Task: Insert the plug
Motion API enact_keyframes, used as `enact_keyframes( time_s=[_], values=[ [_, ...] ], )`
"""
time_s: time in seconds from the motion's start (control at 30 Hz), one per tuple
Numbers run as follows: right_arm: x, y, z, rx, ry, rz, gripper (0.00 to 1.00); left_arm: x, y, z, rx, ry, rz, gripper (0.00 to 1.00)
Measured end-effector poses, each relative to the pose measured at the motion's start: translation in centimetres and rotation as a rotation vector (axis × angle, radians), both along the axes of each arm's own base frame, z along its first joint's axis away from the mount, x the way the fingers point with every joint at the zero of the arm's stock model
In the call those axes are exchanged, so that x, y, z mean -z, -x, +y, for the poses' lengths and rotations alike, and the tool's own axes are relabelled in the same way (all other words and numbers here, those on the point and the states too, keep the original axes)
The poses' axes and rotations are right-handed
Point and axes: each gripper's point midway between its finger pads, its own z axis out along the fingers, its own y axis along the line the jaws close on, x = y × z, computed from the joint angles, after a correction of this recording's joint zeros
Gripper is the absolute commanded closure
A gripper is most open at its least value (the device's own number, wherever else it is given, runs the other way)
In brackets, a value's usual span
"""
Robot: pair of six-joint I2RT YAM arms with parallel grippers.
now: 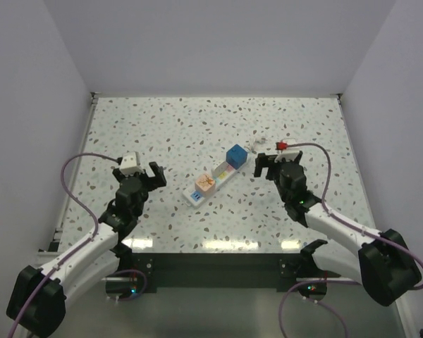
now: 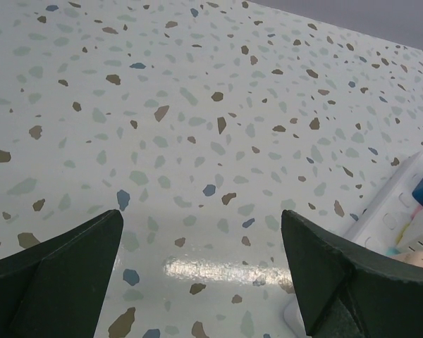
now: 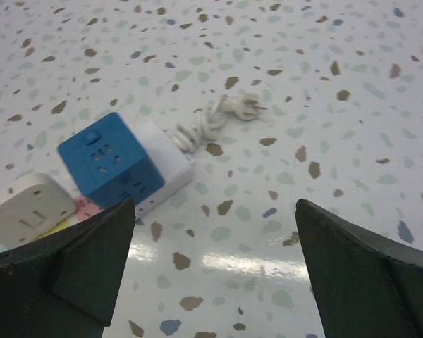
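Squatting blue cube plug (image 3: 110, 167) (socket-faced)

The power strip (image 2: 391, 211) is cut off by the left wrist view's right edge; in the right wrist view its near end is hidden behind a finger (image 3: 63, 274).

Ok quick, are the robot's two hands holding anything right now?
Left gripper: open, holding nothing.
Right gripper: open, holding nothing.

White-and-black arms (image 1: 76, 255), purple cables (image 1: 64, 176)
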Motion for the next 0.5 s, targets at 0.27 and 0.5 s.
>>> enact_keyframes(
  time_s=[0.27,0.5],
  values=[
    [0.1,1.2,-4.6,0.155,-0.060,-0.032,0.01,-1.6,0.1,1.0,-0.051,0.015,-0.056,0.00],
    [0.4,1.1,-4.9,0.178,-0.060,-0.024,0.01,-1.9,0.1,1.4,-0.072,0.014,-0.065,0.00]
  ],
)
